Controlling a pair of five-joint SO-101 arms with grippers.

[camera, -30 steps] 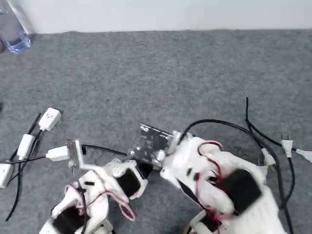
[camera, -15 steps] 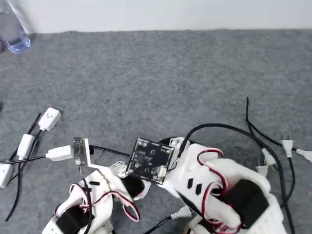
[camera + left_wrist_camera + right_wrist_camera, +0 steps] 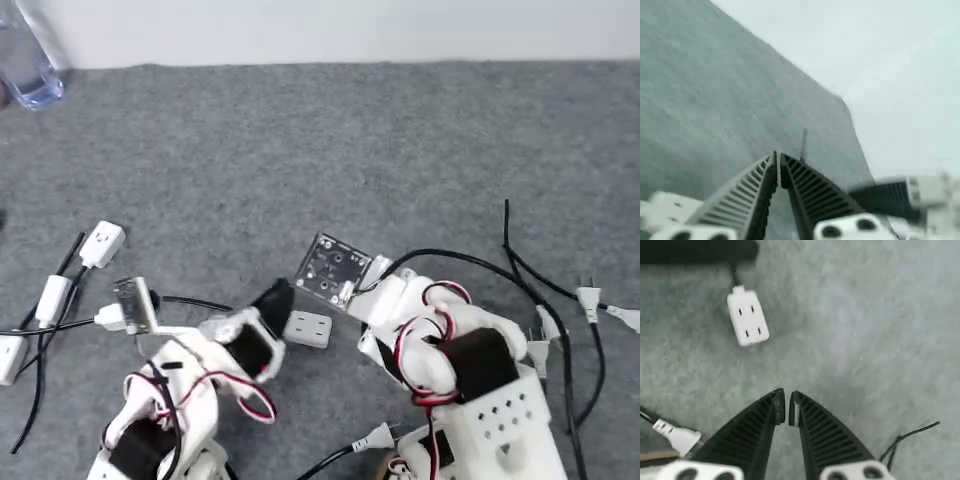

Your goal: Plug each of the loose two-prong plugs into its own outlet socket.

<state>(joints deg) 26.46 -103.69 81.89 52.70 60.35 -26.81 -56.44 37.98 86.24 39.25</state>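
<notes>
A white outlet socket (image 3: 307,328) (image 3: 747,322) lies flat on the grey carpet between the two arms, slots up. My left gripper (image 3: 271,299) (image 3: 778,159) is shut and empty, just left of that socket. My right gripper (image 3: 787,399) is also shut on nothing and hangs a short way from the socket, under its wrist board (image 3: 335,265). Loose two-prong plugs lie at the right (image 3: 589,296) (image 3: 546,326). Another plug (image 3: 376,436) (image 3: 676,435) lies near the right arm's base. Further sockets (image 3: 103,243) (image 3: 52,297) lie at the left.
Black cables (image 3: 520,270) loop across the carpet on the right, and others (image 3: 40,360) run by the left sockets. A clear bottle (image 3: 25,60) stands at the far left corner by the white wall. Open carpet (image 3: 300,150) stretches behind the arms.
The right arm's wrist has swung up and to the right, uncovering the white socket between the arms. The left arm has shifted slightly left.
</notes>
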